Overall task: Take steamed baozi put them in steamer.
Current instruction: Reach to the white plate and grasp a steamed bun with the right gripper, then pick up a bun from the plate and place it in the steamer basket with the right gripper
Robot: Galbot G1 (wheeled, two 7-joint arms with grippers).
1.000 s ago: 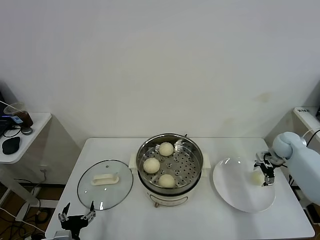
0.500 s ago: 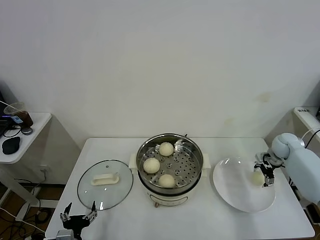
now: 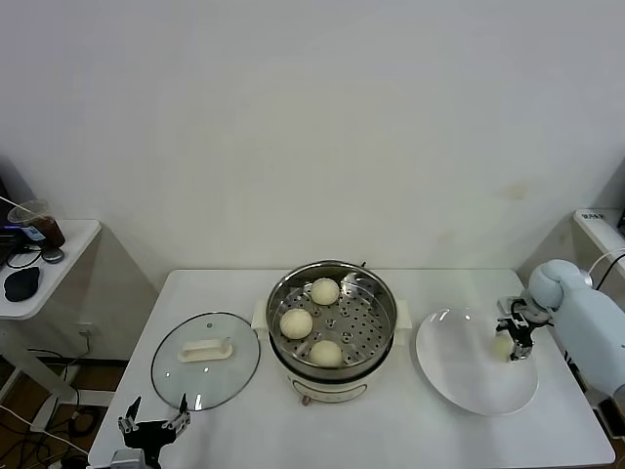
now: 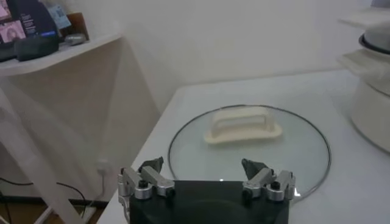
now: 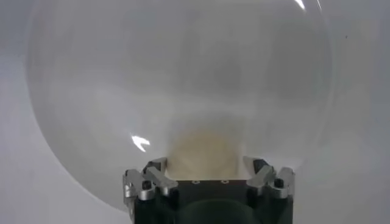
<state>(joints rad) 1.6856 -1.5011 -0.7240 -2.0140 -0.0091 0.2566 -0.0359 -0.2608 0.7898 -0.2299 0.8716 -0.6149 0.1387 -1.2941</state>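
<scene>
Three steamed baozi (image 3: 324, 290) (image 3: 296, 322) (image 3: 326, 353) lie on the perforated floor of the steel steamer (image 3: 383, 296) at the table's middle. Another cream baozi (image 3: 501, 345) (image 5: 206, 151) rests on the right part of the white plate (image 3: 457, 376) (image 5: 183, 73). My right gripper (image 3: 509, 349) (image 5: 206, 163) stands over it, one finger at each side of the bun, closing on it. My left gripper (image 3: 151, 427) (image 4: 202, 165) waits open and empty at the table's front left corner.
A round glass lid (image 3: 205, 360) (image 4: 244, 125) with a white handle lies flat left of the steamer, just beyond the left gripper. A small side table (image 3: 39, 264) with dark items stands off to the left. The plate sits close to the table's right edge.
The right gripper's fingers are drawing in on the baozi on the plate. The baozi has not moved. The left arm has stayed put.
</scene>
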